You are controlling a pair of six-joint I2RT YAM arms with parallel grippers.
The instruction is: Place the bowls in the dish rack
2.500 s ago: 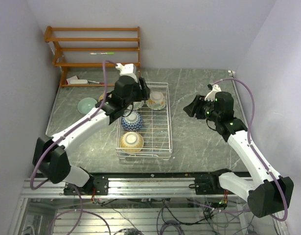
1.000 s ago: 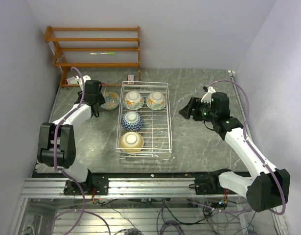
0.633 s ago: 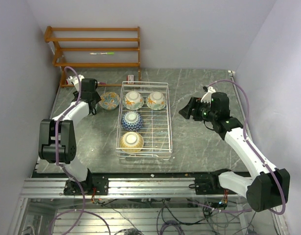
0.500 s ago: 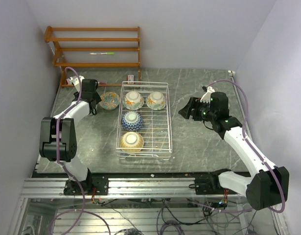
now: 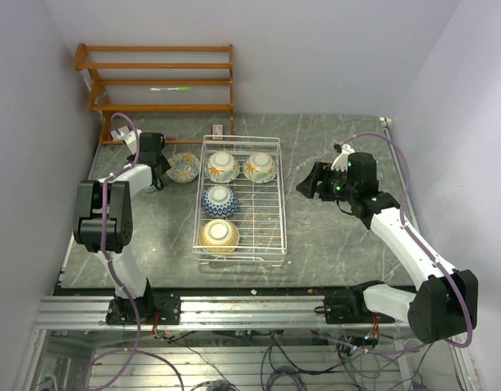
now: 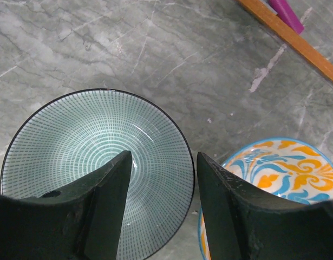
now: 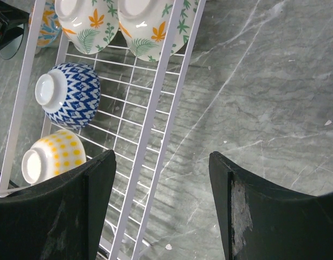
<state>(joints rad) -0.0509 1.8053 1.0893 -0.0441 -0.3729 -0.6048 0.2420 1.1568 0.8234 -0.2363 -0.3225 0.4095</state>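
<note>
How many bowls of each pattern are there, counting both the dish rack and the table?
White leaf-print bowls: 2, in the dish rack
Blue-and-white bowl: 1, in the rack
Yellow dotted bowl: 1, in the rack
Orange-and-blue bowl: 1, on the table
Teal lined bowl: 1, on the table
Total: 6 bowls

wooden shelf rack (image 5: 152, 107), green pen (image 5: 169, 88) on it, grey marble table (image 5: 331, 236)
</note>
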